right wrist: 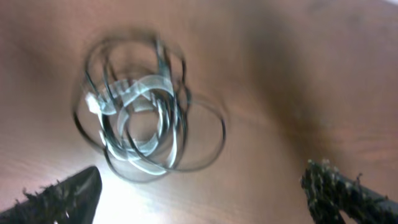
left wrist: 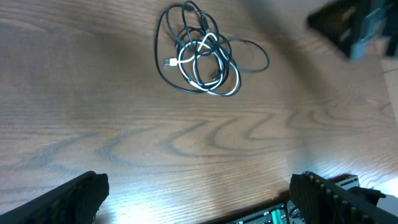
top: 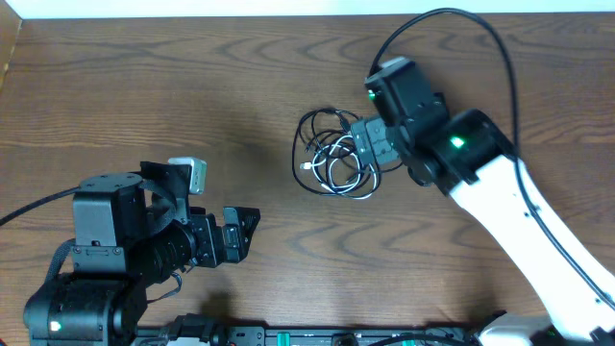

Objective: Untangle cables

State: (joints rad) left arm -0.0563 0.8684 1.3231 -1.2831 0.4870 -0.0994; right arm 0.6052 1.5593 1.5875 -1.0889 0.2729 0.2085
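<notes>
Cables (top: 332, 154) lie in one tangled bundle on the bench (top: 144, 86), black loops wound through a whitish one; none looks separated yet. The right gripper (top: 373, 144) hovers open at the bundle's edge. The left gripper (top: 242, 234), also open, sits well apart.
</notes>
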